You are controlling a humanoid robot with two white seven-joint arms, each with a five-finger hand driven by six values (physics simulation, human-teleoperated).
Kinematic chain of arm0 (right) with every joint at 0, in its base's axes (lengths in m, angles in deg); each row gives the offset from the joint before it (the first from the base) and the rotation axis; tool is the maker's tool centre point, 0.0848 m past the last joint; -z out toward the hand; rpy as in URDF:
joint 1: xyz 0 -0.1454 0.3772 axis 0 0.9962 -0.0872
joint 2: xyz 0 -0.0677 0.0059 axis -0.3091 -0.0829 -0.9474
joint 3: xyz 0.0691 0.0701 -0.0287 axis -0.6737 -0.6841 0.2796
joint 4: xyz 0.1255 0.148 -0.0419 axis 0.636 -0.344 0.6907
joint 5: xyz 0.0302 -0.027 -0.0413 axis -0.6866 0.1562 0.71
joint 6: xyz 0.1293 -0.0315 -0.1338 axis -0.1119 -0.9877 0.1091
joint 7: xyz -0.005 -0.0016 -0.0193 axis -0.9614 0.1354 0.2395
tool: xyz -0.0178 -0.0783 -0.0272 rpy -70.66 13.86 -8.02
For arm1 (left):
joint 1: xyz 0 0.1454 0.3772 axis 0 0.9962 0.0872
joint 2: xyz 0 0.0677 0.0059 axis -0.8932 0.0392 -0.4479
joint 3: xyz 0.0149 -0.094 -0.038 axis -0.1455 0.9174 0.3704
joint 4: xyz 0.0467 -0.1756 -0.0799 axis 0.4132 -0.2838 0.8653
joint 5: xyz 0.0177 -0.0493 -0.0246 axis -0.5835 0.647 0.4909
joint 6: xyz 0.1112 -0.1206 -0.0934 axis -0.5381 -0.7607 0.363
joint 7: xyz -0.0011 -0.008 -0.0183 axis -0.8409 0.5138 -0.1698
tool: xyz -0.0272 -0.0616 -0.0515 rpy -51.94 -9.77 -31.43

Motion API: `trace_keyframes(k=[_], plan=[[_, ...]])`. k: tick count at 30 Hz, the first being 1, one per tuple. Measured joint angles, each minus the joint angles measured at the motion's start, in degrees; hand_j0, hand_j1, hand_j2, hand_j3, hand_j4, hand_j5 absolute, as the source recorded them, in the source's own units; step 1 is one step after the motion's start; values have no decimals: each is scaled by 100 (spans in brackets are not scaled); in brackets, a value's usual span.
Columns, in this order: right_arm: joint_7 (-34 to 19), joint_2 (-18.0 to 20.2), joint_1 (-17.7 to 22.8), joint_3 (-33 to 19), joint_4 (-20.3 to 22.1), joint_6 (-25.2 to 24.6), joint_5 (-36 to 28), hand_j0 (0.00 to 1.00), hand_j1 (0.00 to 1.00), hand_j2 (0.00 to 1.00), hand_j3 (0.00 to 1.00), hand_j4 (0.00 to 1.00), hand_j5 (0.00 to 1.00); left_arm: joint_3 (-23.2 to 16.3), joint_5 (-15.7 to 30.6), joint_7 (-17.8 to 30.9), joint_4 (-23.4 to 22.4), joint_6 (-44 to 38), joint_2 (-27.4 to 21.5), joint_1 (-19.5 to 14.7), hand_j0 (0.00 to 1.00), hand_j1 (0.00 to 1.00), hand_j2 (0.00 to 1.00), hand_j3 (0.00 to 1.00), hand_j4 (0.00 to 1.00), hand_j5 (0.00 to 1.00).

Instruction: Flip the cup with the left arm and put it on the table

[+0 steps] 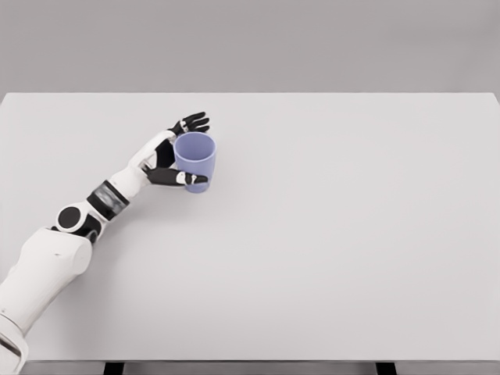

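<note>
A light blue cup [195, 159] stands on the white table [328, 234] left of centre, its open mouth facing up. My left hand [187, 150] wraps it from the left side: the thumb [178, 178] lies across the cup's near wall and the black fingers [191, 123] reach round the far side. The left arm [86, 219] stretches in from the lower left corner. The right arm does not show anywhere in the head view.
The table's far edge [250, 94] runs just beyond the hand. Two dark table legs [114, 368] peek out under the near edge.
</note>
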Motion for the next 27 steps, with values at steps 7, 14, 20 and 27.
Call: trace_keyframes(k=[7,14,20,27], plan=[[0,0,-9,0,0,-2,0,100,100,100,100,100,100,145,2,0,67,-1,-64,-9,100,100,100,100,100,100],[0,0,-9,0,0,-1,0,100,100,100,100,100,100,185,7,0,307,0,-194,9,100,100,100,100,100,100],[0,0,-9,0,1,-1,0,100,100,100,100,100,100,343,15,0,512,-1,-335,53,100,100,100,100,100,100],[0,0,-9,0,0,-1,0,100,100,100,100,100,100,452,18,0,742,1,-432,62,100,100,100,100,100,100]])
